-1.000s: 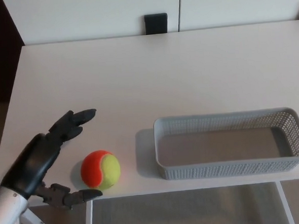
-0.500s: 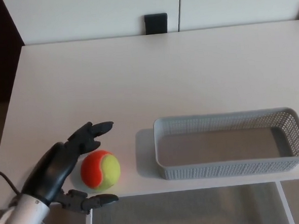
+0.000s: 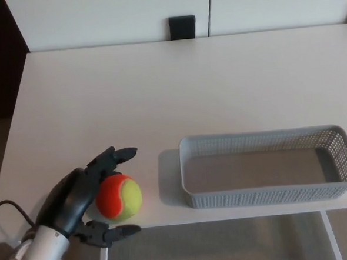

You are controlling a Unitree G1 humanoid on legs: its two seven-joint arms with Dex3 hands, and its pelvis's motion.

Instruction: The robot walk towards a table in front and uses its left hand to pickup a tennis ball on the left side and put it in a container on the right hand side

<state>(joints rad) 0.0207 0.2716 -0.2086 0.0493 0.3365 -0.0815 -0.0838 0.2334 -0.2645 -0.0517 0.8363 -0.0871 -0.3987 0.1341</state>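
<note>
The ball [image 3: 118, 196] lies on the worktop [image 3: 159, 89] right at the palm of the left hand [image 3: 77, 198]. Its fingers [image 3: 117, 155] and thumb [image 3: 118, 232] stand apart on two sides of the ball, not closed on it. The ball seems light, felt-covered and a little springy. It is not slippery, but it rolls easily. I would take it around the middle, fingers opposite the thumb. The basket [image 3: 272, 194] stands apart, to the hand's right.

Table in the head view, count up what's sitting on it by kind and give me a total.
tennis ball: 1
grey mesh basket: 1
Total: 2
</note>
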